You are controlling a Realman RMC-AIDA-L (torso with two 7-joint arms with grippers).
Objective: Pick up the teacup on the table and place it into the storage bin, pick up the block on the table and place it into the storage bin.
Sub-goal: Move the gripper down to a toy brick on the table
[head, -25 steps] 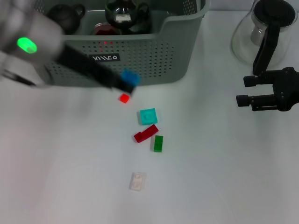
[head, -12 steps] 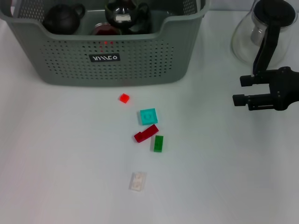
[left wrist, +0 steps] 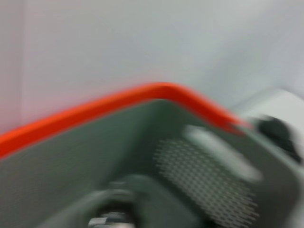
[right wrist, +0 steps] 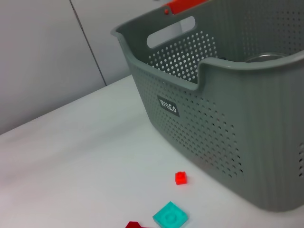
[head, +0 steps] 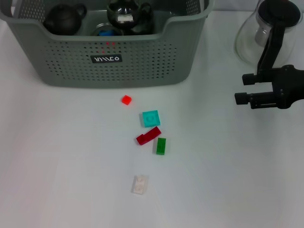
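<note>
Blue block (head: 105, 32) now inside grey-green perforated plastic storage bin (head: 142, 59), far left; a second ago it rode left arm in front of bin. You read one block deposit as done. Left gripper out of head view; jaw state: cannot tell. Right gripper (head: 241, 89) jaws apart, empty, at right. Small red block (head: 126, 99) nearest bin front, well left of those jaws.

storage bin (head: 142, 59): grey-green perforated basket at the far side of the white table (head: 61, 166), black label facing front
inside the bin: a dark teapot (head: 64, 18), a black-lidded glass pot (head: 124, 14), and a blue block (head: 105, 32) between them (only partly seen over the rim)
loose blocks: small red (head: 126, 99), teal square (head: 151, 118), dark red (head: 148, 136) just beside green (head: 161, 146), clear one (head: 139, 184) nearest
right gripper (head: 243, 88): fingers apart, hanging over the table near a glass carafe (head: 270, 31)
</note>
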